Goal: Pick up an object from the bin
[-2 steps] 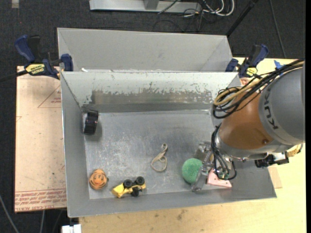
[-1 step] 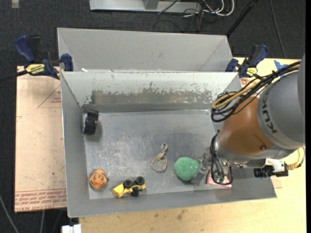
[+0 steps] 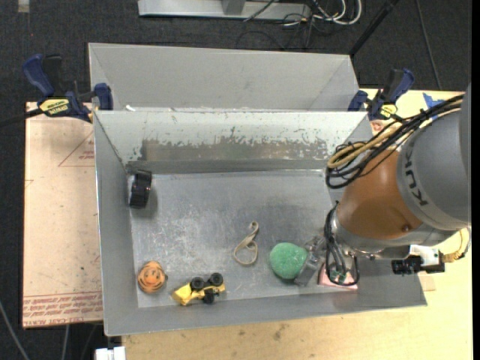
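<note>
The arm (image 3: 435,178) comes in from the right of the frame. Its orange cover (image 3: 371,201) hangs low over the lower right corner of the bin (image 3: 225,201), with the jaws down near the bin floor beneath it. The wrist and a bundle of cables (image 3: 360,156) hide most of the jaws, so I cannot tell how far open they are or whether they have hold of anything. A grey metal part pokes out at the cover's lower left and seems to touch, or lie just beside, the right flank of a green ball (image 3: 287,261).

That lumpy green ball, low in the frame and right of centre, is the nearest thing to the jaws and the likeliest candidate for the pick. Nothing shows it to be gripped. A low approach from the right would make sense here, as the ball sits close to the front wall and the right-hand corner.

A flat pink piece (image 3: 334,280) lies on the floor under the jaws and could get caught up in a grasp. A tan loop (image 3: 246,246) lies near the ball on its left but apart from it. Well clear at the lower left are a yellow toy vehicle (image 3: 199,289) with black wheels and a small orange round thing (image 3: 151,277). A black roller (image 3: 139,190) rests against the left wall in the upper left.
</note>
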Tool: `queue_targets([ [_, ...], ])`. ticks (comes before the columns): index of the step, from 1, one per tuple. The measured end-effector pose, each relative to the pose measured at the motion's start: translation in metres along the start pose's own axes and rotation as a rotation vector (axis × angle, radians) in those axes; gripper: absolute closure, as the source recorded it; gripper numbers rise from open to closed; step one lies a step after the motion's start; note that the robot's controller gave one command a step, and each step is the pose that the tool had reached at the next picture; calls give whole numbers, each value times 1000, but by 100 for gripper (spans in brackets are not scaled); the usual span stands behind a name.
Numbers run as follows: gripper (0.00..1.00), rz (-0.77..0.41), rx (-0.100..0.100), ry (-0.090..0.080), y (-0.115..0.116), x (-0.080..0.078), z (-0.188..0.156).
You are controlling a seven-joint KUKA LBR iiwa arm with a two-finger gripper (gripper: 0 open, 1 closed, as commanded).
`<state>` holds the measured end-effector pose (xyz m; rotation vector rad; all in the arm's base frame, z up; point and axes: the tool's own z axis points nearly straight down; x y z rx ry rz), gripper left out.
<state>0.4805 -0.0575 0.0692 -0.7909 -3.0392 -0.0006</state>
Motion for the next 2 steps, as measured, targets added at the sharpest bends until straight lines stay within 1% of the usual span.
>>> queue_targets([
  [1, 100, 0, 2, 4, -1, 1, -4],
  [2, 100, -1, 2, 6, -1, 2, -25],
])
